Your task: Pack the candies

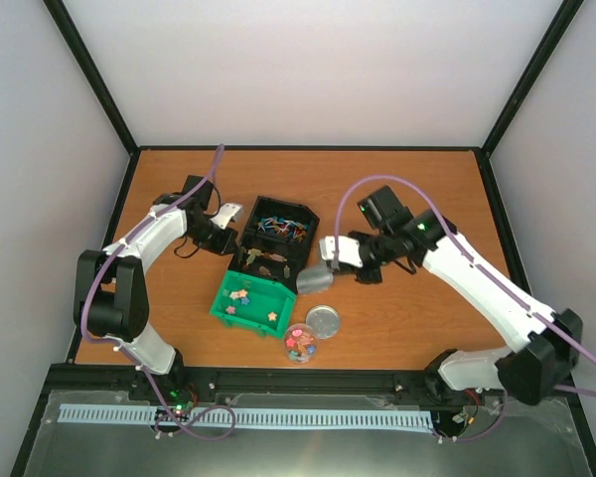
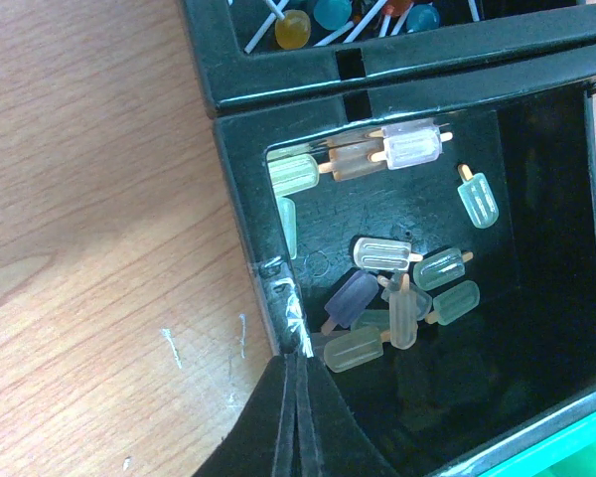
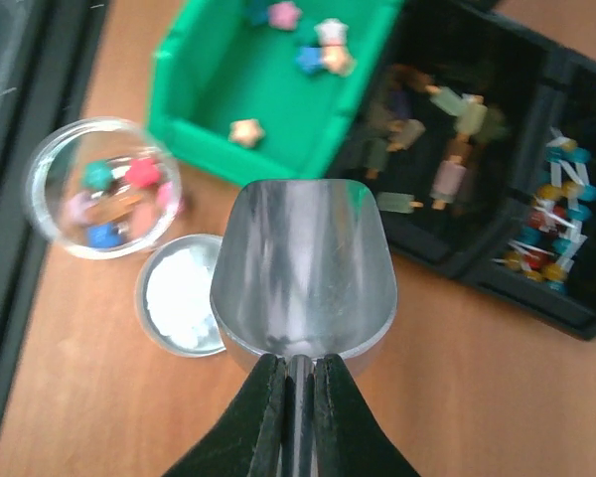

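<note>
The candies, tiny mixed-colour stars, lie in a green tray point(image 1: 228, 311) and show in the right wrist view point(image 3: 318, 50). More candies point(image 3: 114, 189) fill a clear round jar point(image 1: 300, 343). A round silver lid point(image 1: 324, 320) lies beside it. My right gripper point(image 3: 298, 363) is shut on the handle of an empty metal scoop point(image 3: 303, 263), held above the table behind the lid. My left gripper point(image 2: 296, 373) is shut and empty at the left rim of the black tray point(image 2: 240, 189). No star-shaped candies show in the left wrist view.
The black tray point(image 1: 308, 214) sits behind the green tray. Its near compartment holds dull popsicle-shaped bits point(image 2: 382, 256); its far compartment holds colourful lollipops. Bare wood lies to the right, and a black rail point(image 1: 278, 378) runs along the near edge.
</note>
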Robot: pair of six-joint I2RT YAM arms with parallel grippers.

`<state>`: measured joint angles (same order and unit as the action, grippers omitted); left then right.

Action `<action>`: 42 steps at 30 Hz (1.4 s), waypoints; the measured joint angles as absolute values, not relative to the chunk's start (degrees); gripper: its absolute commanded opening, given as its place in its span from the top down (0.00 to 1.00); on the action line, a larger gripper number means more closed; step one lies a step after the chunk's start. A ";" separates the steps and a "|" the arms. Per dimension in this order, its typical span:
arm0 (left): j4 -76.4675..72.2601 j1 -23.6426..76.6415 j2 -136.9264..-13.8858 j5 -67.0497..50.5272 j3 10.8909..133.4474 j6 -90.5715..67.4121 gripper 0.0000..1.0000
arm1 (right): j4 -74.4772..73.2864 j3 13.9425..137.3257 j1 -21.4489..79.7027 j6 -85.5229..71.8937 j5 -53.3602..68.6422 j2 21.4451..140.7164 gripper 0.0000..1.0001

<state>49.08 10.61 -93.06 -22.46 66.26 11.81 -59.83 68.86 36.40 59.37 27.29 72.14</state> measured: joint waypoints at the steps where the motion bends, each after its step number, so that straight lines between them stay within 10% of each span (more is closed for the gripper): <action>1: 49.08 10.61 -93.06 -22.48 66.26 11.81 0.99 | -59.40 70.52 36.42 57.45 26.41 73.78 0.97; 42: 48.90 10.46 -93.34 -23.66 66.13 11.81 0.99 | -51.42 101.01 45.87 36.97 22.35 118.91 0.97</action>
<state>48.90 10.46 -93.34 -23.66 66.13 11.81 -51.42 101.01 45.87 36.97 22.35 118.91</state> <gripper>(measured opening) 0.021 0.055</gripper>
